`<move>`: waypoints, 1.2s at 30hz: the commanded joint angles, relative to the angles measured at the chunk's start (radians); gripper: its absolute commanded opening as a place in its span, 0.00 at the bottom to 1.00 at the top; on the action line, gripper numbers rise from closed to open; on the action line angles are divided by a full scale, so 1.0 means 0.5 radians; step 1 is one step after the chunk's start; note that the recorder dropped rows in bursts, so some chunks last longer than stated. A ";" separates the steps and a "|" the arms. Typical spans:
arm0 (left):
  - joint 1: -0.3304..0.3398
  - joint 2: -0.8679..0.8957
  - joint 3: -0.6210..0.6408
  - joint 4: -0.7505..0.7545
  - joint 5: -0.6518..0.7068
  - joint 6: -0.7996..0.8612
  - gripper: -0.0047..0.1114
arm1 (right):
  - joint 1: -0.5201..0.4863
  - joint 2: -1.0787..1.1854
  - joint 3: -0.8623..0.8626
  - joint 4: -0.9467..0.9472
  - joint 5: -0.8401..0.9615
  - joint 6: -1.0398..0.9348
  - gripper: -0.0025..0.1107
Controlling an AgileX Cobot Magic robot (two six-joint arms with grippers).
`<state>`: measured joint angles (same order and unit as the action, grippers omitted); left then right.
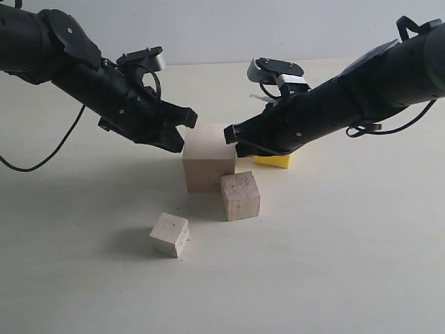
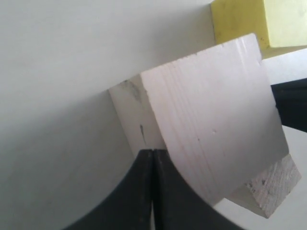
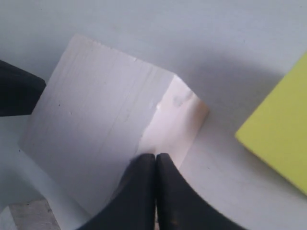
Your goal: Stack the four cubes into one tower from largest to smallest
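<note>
Centre frame of the exterior view, the large cube (image 1: 207, 163) is resting on the bench (image 1: 348, 264), with the medium cube (image 1: 240, 195) at its lower right, the small cube (image 1: 170, 234) apart at lower left and the yellow cube (image 1: 272, 161) behind at right. The left fingers (image 1: 188, 118) and right fingers (image 1: 231, 132) are pressing together, empty, at its top corners.

Left wrist view: the left fingers (image 2: 144, 191), closed, are meeting the large cube (image 2: 216, 120) at an edge.

Right wrist view: the right fingers (image 3: 144, 191), closed, are meeting another edge.

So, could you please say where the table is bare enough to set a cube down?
Bare table lies right of the medium wooden cube and left of the small wooden cube. The middle is crowded: the left claw and right claw flank the large wooden cube, with the yellow cube just behind.
</note>
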<state>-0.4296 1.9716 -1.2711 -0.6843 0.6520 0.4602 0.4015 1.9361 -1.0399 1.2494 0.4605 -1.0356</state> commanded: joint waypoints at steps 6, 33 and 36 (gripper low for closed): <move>-0.001 -0.009 0.005 -0.017 -0.012 0.012 0.04 | -0.003 0.002 -0.013 0.007 -0.045 -0.024 0.02; -0.001 -0.009 0.005 -0.025 -0.002 0.012 0.04 | -0.003 0.005 -0.068 0.013 -0.065 -0.070 0.02; -0.001 -0.009 0.005 -0.025 -0.002 0.012 0.04 | -0.003 0.005 -0.068 0.013 -0.053 -0.070 0.02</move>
<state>-0.4296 1.9716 -1.2711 -0.6843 0.6504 0.4602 0.4015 1.9377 -1.0625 1.2532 0.4334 -1.0613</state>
